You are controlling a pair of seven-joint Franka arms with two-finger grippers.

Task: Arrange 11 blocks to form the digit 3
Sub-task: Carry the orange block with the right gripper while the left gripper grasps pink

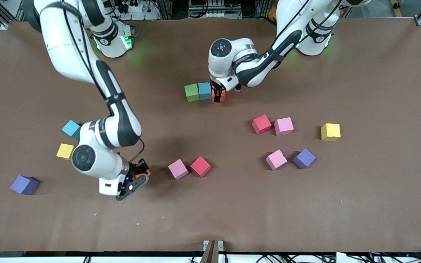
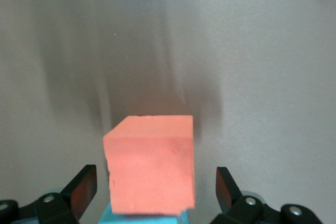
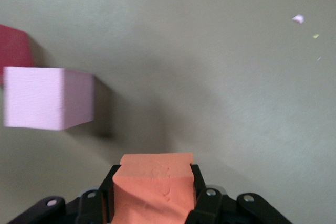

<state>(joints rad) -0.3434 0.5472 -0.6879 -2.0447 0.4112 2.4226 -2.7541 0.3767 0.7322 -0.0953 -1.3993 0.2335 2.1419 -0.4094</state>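
A row of three blocks lies mid-table: green (image 1: 191, 92), blue (image 1: 205, 91) and orange (image 1: 221, 96). My left gripper (image 1: 217, 95) stands open around the orange one, touching neither side. In the left wrist view that orange block (image 2: 149, 163) sits between the fingers (image 2: 84, 190), with the blue block (image 2: 157, 219) at its edge. My right gripper (image 1: 140, 174) is shut on a second orange block (image 1: 147, 171) low over the table, beside a pink block (image 1: 178, 169). In the right wrist view, the held orange block (image 3: 153, 187) fills the jaws of the gripper (image 3: 153, 195).
Loose blocks: red (image 1: 200, 166) beside the pink one, red (image 1: 261, 124), pink (image 1: 283, 126), yellow (image 1: 330, 132), pink (image 1: 276, 159), purple (image 1: 304, 158). Toward the right arm's end lie blue (image 1: 71, 128), yellow (image 1: 65, 151) and purple (image 1: 24, 185). The right wrist view shows pink (image 3: 47, 98) and red (image 3: 13, 48).
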